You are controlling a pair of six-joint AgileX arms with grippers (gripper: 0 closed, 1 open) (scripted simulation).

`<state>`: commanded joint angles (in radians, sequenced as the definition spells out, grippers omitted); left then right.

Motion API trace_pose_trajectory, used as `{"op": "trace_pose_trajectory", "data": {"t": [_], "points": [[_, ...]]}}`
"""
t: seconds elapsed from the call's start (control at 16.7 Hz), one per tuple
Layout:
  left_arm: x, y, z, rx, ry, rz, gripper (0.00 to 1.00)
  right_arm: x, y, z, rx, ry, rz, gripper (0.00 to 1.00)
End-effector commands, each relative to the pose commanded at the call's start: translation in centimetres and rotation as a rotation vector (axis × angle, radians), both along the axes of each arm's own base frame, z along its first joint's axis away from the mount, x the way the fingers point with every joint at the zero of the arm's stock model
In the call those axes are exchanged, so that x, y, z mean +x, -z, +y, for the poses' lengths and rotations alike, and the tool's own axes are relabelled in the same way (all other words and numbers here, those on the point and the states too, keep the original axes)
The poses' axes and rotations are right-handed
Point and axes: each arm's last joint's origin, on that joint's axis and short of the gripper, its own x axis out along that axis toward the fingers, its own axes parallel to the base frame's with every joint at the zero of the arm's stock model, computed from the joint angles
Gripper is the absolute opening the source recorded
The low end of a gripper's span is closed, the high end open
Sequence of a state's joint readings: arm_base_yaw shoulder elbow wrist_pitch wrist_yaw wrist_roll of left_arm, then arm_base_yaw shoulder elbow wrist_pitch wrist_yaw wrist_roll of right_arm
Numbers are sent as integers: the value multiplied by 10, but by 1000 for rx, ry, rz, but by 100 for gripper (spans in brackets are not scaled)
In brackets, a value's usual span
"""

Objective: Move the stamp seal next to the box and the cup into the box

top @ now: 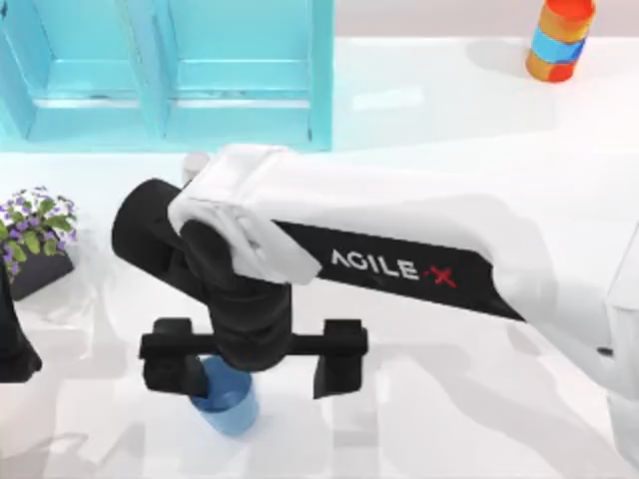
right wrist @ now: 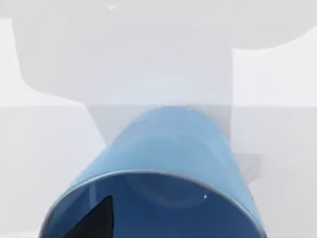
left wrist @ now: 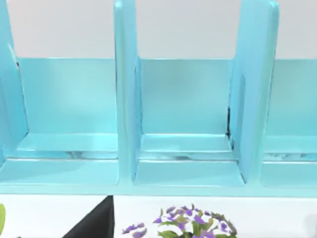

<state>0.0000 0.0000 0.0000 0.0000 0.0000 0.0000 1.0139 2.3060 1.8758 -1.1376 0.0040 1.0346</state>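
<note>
Now | right arm (top: 399, 254) reads "AGILE X" | right claw (top: 255, 369) spread over cup (top: 228, 404)

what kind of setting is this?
Looks like a rendered tabletop workspace: plain white table, a turquoise compartment box at the back, and small props, including a blue cup, striped cylinder and potted flowers.

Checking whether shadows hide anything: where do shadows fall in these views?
Top view: the right arm's soft grey shadow lies on the white table around the cup. Right wrist view: a broad pale shadow sits behind the cup. Left wrist view: the box is evenly lit.
</note>
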Motion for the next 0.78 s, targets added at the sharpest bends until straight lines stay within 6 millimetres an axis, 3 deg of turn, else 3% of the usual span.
{"op": "trace_pose_trajectory", "data": {"t": [0.12,0.36,0.78], "points": [[0,0,0,0,0,0,100,-1,12,-1,-2,0,1,100],[0,0,0,0,0,0,100,-1,13,-1,-2,0,1,100],[0,0,0,0,0,0,100,-1,13,-1,-2,0,1,47]]}}
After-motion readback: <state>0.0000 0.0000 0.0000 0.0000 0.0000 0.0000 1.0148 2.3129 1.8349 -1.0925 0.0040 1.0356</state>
